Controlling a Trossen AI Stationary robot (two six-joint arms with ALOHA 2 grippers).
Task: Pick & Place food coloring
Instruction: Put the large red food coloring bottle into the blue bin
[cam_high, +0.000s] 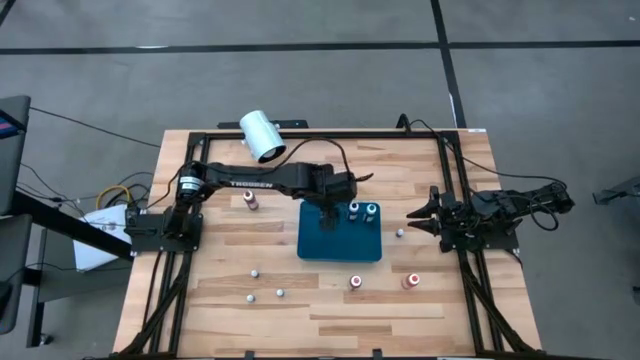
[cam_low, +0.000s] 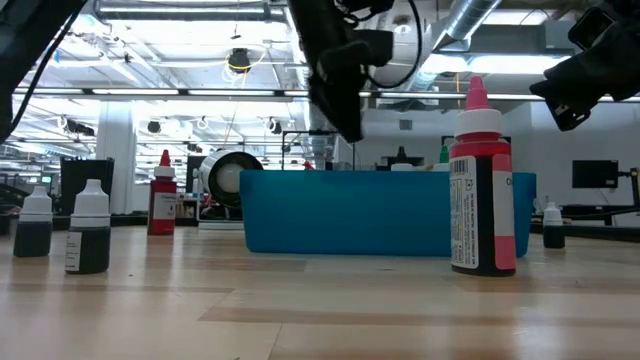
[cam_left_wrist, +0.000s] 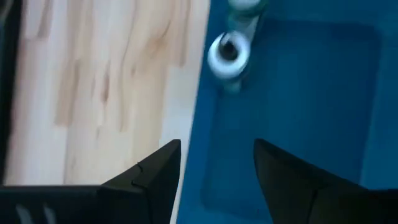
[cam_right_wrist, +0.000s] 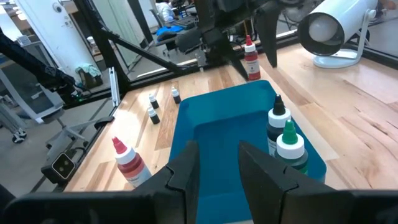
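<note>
Over the blue tray (cam_high: 340, 245), the left gripper (cam_high: 328, 215) hangs with fingers apart and empty; two bottles (cam_high: 362, 211) stand inside, others scattered on the table (cam_high: 420, 310). Next: fetch another bottle. The right gripper (cam_high: 418, 218) waits right, fingers apart.

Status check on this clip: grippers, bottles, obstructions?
Left gripper open, empty, over blue tray. Right gripper open, parked at table's right. Two bottles in tray, others loose. Nothing blocking.

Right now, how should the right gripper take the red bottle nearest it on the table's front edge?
Probably from straight above: the red bottle stands upright and alone on the wood table. Close the right gripper across its body, below the narrow cap, which offers little hold.
</note>
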